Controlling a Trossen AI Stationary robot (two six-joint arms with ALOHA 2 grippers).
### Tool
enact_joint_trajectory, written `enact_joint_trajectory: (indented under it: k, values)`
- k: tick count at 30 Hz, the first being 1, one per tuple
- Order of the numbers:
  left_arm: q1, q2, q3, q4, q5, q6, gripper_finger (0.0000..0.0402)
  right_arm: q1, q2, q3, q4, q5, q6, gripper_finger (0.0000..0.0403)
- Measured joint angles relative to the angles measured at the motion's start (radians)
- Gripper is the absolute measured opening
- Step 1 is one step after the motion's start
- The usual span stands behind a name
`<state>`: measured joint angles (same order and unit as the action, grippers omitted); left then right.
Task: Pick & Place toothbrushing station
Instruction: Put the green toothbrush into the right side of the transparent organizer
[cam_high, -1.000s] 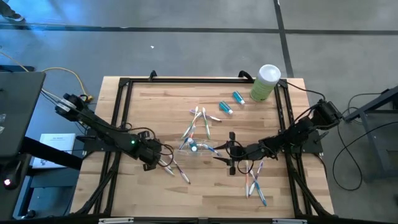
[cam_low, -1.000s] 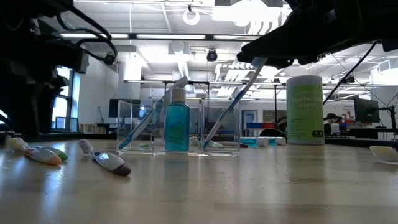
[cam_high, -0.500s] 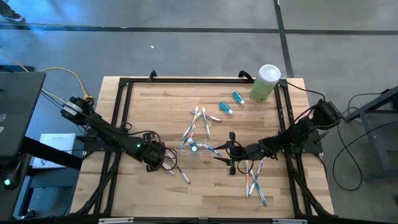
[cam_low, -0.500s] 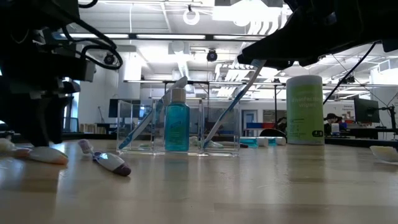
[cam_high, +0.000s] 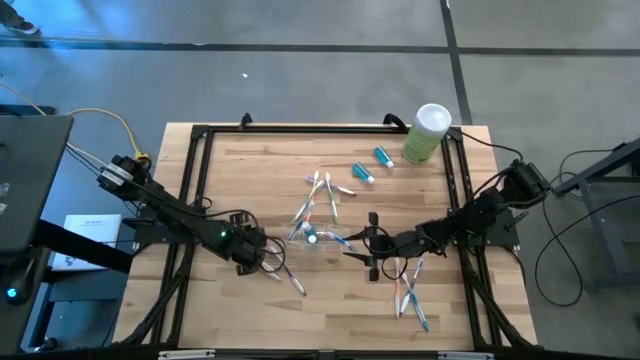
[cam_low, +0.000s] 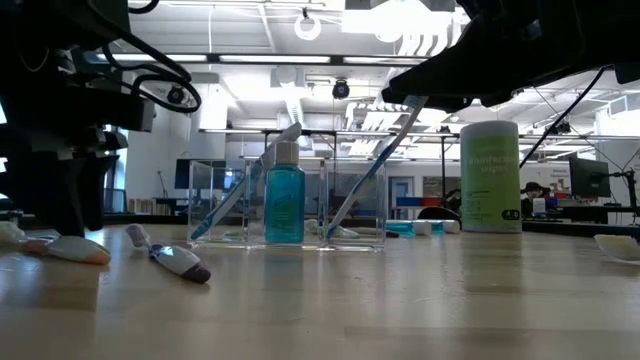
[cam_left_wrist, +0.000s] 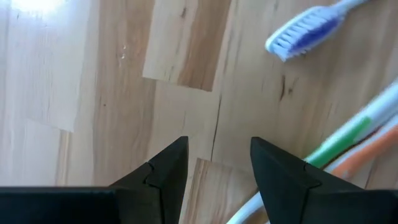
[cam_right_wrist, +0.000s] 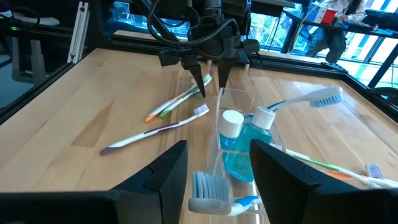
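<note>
The clear cup (cam_high: 306, 236) stands mid-table with blue white-capped tubes (cam_right_wrist: 239, 140) and slanting toothbrushes (cam_low: 365, 185) in it. My right gripper (cam_high: 348, 247) is open and level at the cup's right side. A white brush head (cam_right_wrist: 208, 190) lies between its fingers, and I cannot tell whether it touches one. My left gripper (cam_high: 266, 260) points down, open, over bare wood (cam_left_wrist: 217, 146) just left of two loose toothbrushes (cam_high: 290, 275) that lie flat. Their green and orange handles (cam_left_wrist: 351, 146) show beside its finger.
A pale-green canister with a white lid (cam_high: 429, 131) stands at the far right corner. Two blue tubes (cam_high: 370, 164) lie near it. More toothbrushes lie mid-table (cam_high: 320, 190) and toward the near right (cam_high: 412, 295). A black frame (cam_high: 195, 180) borders the table.
My left gripper has sunk a little and edged toward the table's right, coming down beside the loose toothbrushes, then held still. Those toothbrushes have shifted a little, and the cup has stayed where it was.
</note>
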<state>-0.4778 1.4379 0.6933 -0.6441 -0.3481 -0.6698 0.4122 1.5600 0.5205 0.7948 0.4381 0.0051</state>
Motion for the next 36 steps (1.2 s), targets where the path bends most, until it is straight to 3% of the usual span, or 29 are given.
enact_joint_trajectory:
  k: [36]
  values:
    - [-0.038, -0.030, 0.040, 0.000, 0.043, -0.006, 0.0165, -0.002, 0.000, 0.000, -0.009, 0.000, -0.002, 0.0166]
